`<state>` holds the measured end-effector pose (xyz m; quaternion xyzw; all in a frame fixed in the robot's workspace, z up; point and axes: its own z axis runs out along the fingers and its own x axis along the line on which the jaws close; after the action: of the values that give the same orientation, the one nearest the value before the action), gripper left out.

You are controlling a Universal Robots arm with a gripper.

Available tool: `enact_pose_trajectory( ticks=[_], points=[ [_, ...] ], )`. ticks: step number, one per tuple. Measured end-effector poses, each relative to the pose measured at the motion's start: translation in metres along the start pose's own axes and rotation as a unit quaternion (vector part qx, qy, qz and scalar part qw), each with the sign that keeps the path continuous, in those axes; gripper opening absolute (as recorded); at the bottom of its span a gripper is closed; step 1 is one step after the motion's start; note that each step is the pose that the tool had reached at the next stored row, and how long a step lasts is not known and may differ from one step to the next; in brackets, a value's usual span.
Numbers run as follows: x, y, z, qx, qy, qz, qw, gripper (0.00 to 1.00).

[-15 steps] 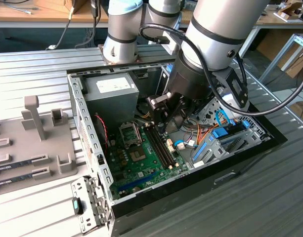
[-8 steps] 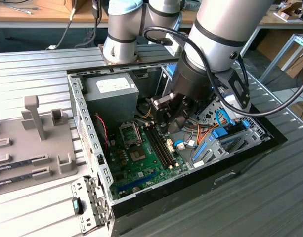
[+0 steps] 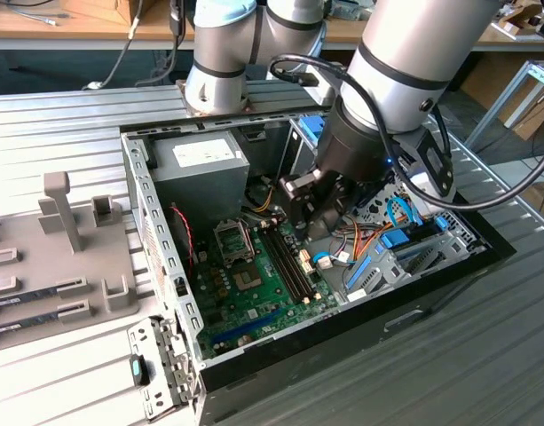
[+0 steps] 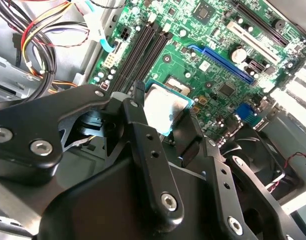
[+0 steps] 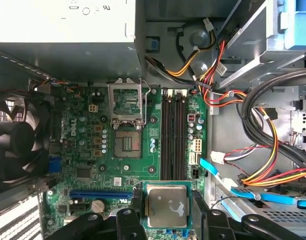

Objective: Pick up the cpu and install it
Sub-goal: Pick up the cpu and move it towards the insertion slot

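The cpu point(image 5: 166, 206) point(image 4: 164, 107), a silvery square chip with a thin green rim, sits flat between my gripper's point(image 5: 166, 220) point(image 4: 165, 131) two black fingers point(image 5: 137, 201), which are shut on its edges. It hangs above the green motherboard point(image 5: 153, 165), off to one side of the empty processor socket point(image 5: 128, 145), whose metal load plate point(image 5: 127, 102) is flipped open. In the exterior view the gripper point(image 3: 300, 202) hangs inside the open computer case point(image 3: 156, 222), over the memory slots and to the exterior view's right of the socket point(image 3: 233, 238).
A grey power-supply box point(image 3: 201, 167) stands at the case's back. Bundles of coloured cables point(image 5: 242, 125) and a drive cage point(image 3: 405, 253) crowd one side, and a black fan point(image 5: 13, 145) the other. Long black memory slots point(image 5: 173, 135) run beside the socket. A grey fixture plate point(image 3: 59, 240) lies outside the case.
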<state>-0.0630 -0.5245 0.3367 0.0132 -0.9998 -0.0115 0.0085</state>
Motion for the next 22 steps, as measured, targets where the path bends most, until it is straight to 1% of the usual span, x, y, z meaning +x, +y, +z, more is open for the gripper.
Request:
enact_pose_trajectory(
  ticks=[6, 22],
  points=[
    [-0.0002, -0.0001, 0.0073, 0.0002, 0.0001, 0.0, 1.0, 0.47],
    [-0.0004, -0.0004, 0.0182, 0.0001, 0.0001, 0.0, 1.0, 0.47]
  ],
)
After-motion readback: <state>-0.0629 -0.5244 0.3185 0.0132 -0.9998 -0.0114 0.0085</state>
